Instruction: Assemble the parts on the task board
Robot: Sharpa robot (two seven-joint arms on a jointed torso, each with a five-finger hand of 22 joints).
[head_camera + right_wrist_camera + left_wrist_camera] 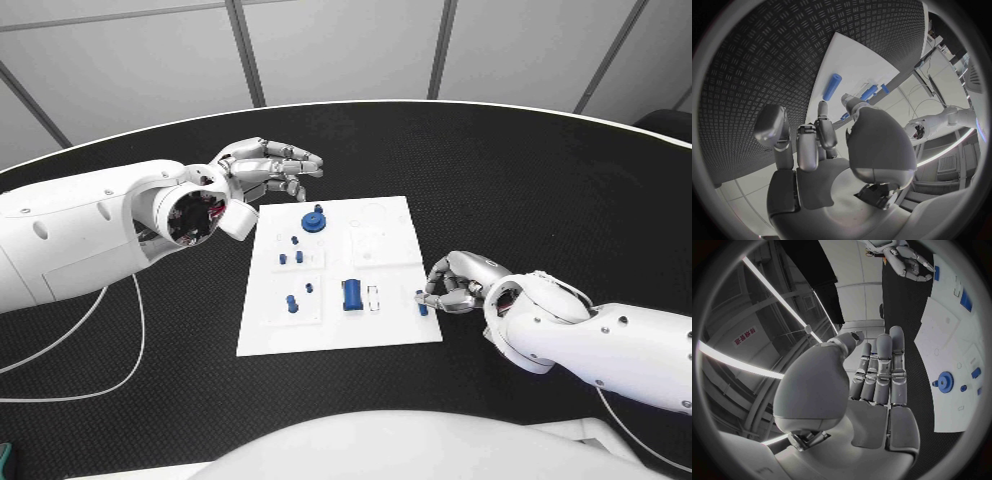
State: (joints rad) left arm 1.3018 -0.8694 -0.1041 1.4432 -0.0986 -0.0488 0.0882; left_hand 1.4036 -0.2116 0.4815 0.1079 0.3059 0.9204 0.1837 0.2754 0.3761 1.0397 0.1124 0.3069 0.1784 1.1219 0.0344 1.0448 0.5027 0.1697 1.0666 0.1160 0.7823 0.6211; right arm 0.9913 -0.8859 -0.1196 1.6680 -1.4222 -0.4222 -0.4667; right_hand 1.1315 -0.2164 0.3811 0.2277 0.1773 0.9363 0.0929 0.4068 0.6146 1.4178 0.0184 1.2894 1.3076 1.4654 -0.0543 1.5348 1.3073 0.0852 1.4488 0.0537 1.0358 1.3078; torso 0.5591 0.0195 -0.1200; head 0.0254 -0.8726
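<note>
Centrally, a black table (548, 180) is backed by pale wall panels; blue parts (352, 294) are carried by the task board (325, 330). Nothing is held by the spread left hand (267, 168); whether the right hand (454, 283), at the board's edge, pinches anything cannot be told.

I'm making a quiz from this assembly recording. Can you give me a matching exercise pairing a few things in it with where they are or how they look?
Things:
1. left hand
2. right hand
3. blue gear
4. blue cylinder

Descriptions:
A. lying near the middle of the white board
B. at the board's right edge, touching a small blue piece
C. on the far part of the board
D. over the black table, beyond the board's far left corner

Pairs: 1-D, 2-B, 3-C, 4-A
</note>
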